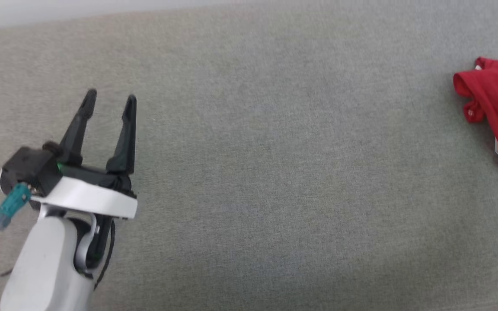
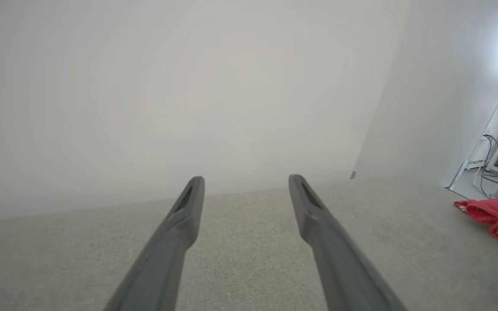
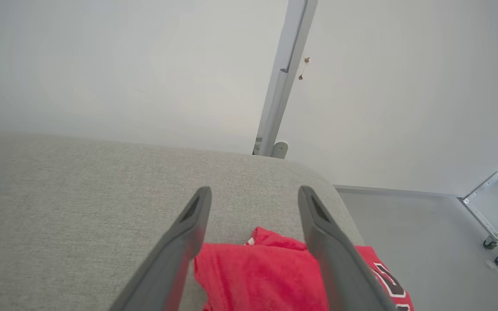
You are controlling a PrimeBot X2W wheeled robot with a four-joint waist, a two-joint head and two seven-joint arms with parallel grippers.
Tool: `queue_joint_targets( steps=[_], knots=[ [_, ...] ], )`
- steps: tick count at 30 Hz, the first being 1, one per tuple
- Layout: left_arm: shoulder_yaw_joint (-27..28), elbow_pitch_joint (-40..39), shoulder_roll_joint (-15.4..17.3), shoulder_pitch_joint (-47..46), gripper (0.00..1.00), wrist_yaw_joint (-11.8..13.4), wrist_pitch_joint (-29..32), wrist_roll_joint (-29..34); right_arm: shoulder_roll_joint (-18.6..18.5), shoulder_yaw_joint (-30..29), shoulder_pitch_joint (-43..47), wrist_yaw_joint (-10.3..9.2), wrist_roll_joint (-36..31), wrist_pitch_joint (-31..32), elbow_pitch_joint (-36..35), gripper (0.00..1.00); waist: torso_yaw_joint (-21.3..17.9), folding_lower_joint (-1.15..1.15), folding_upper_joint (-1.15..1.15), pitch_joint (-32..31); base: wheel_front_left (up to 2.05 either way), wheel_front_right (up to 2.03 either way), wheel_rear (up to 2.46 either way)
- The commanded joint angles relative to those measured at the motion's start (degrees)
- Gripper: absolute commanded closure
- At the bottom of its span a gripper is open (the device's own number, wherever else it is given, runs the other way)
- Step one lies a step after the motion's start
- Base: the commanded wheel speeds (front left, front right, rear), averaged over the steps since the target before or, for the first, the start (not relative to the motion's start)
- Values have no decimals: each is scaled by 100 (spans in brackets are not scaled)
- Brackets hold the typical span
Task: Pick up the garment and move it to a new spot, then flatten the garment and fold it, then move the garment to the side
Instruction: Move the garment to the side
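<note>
**Near left:** left end effector (image 1: 111, 96), fingers spread and holding nothing, poised over the grey fabric-covered bench (image 1: 275, 181).

**Near right:** right end effector (image 3: 254, 192), fingers spread wide above the garment (image 3: 257, 272) and pinching nothing. Whether a tip touches the cloth cannot be told.

**Garment:** bunched in loose folds at the bench's right side, just short of a rounded corner (image 3: 324, 181), with the floor (image 3: 404, 224) beyond.

**Handling (judged):** light, limp jersey. It will sag and trail when lifted, and would likely ruck if dragged across the woven cover. The best hold is a raised fold or a hem, pinched shallowly so that one layer lifts.

**Room (judged):** a broad stretch of bench runs from the garment towards the left end effector and on to the far edge below the wall (image 2: 188, 86). Carry leftward, away from the corner drop.
</note>
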Motion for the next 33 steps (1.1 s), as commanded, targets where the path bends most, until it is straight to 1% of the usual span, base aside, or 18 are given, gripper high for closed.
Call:
queue_joint_targets(
  steps=[1, 4, 9, 10, 13, 15, 17, 21, 24, 28, 33],
  knots=[
    [67, 2, -80, 171, 0, -20, -25, 87, 39, -23, 243, -4, 127, -100, -158, 0, 87, 0, 0, -165, 0, 0, 0],
    [218, 16, -50, 358, 0, -20, -26, 143, 67, -81, 540, -4, 181, -184, -431, 0, 146, 0, 0, -293, 0, 0, 0],
    [452, -6, -63, 724, 0, -20, -26, 155, 140, -373, 1126, -4, 224, -246, -1004, 0, 271, 0, 0, -506, 0, 0, 0],
    [452, -6, -63, 724, 0, -20, -26, 155, 140, -373, 1126, -4, 224, -246, -1004, 0, 271, 0, 0, -506, 0, 0, 0],
    [600, -62, -99, 959, 0, -20, -26, 200, 151, -675, 1547, -4, 140, -243, -1543, 0, 366, 0, 0, -627, 0, 0, 0],
    [702, -94, -109, 1099, 0, -20, -26, 222, 226, -903, 1919, -4, 136, -243, -1882, 0, 425, 0, 0, -713, 0, 0, 0],
    [793, -124, -142, 1272, 0, -20, -26, 247, 247, -1118, 2256, -4, 6, -244, -2230, 0, 475, 0, 0, -803, 0, 0, 0],
    [1006, -236, -231, 1654, 0, -20, -26, 305, 456, -1512, 3006, -4, -147, -245, -2782, 0, 558, 0, 0, -1002, 0, 0, 0],
    [1110, -314, -284, 1927, 0, -20, -26, 350, 645, -1793, 3495, -4, -175, -245, -3059, 0, 620, 0, 0, -1151, 0, 0, 0],
    [1231, -377, -347, 2249, 0, -20, -26, 401, 869, -2017, 4124, -3, -258, -246, -3388, 0, 693, 0, 0, -1316, 0, 0, 0],
    [1328, -436, -401, 2593, 0, -20, -26, 422, 1153, -2264, 4685, -3, -361, -246, -3739, 0, 753, 0, 0, -1505, 0, 0, 0]
  ],
)
